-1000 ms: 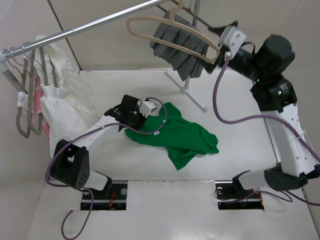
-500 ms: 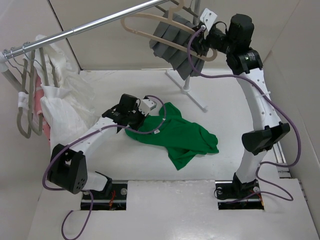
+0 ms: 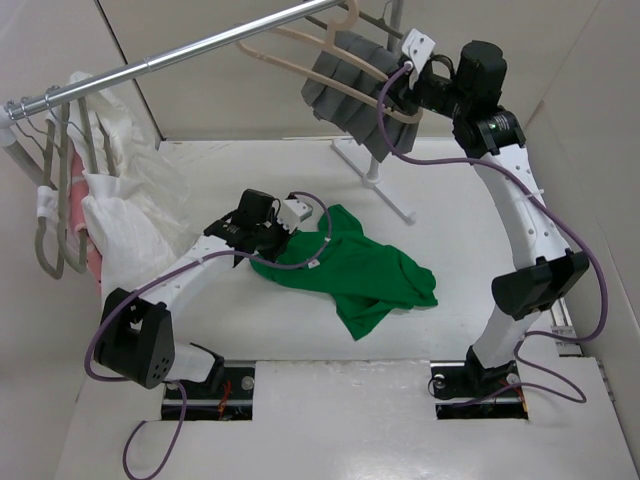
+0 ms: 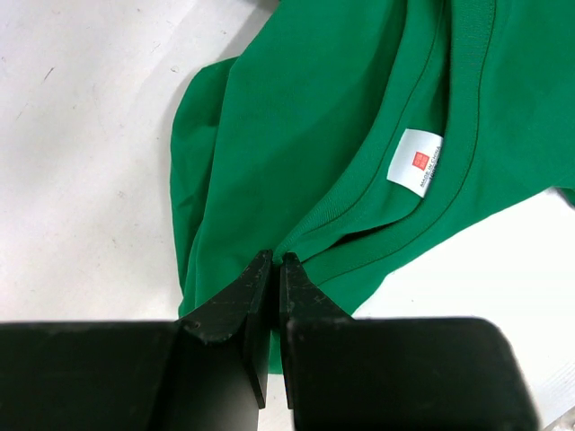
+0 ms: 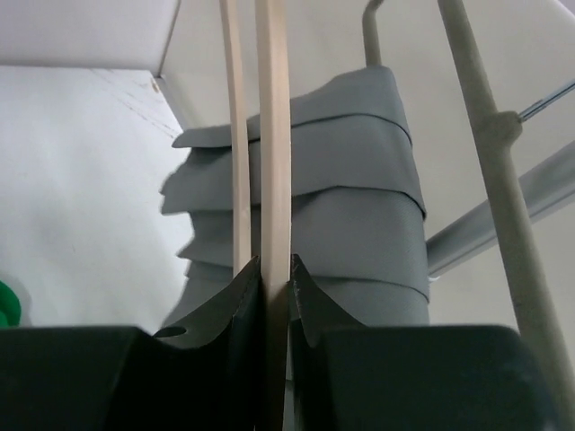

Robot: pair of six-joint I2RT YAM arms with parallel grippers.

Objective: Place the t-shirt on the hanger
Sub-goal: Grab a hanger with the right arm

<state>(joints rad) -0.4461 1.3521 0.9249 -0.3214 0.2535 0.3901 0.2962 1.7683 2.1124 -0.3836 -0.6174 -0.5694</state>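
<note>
The green t-shirt (image 3: 355,272) lies crumpled on the white table, its white neck label (image 4: 419,162) facing up. My left gripper (image 3: 283,236) rests low at the shirt's left edge. In the left wrist view this gripper (image 4: 277,260) is shut on the collar seam of the t-shirt (image 4: 296,135). The beige hanger (image 3: 281,60) hangs from the rail at the back. My right gripper (image 3: 398,103) is raised to the hanger's right end. In the right wrist view it (image 5: 274,269) is shut on one thin bar of the hanger (image 5: 272,135).
A metal rail (image 3: 180,52) crosses the back left. Grey pleated cloth (image 3: 350,85) hangs just behind the beige hanger. White garments (image 3: 120,200) on pale hangers (image 3: 50,230) crowd the left side. A white stand foot (image 3: 375,175) sits at the back centre.
The right arm has swung left and down to the hanger, and its gripper has gone from wide open to shut on the bar. The hanger has shifted slightly left. The left arm has not moved.
</note>
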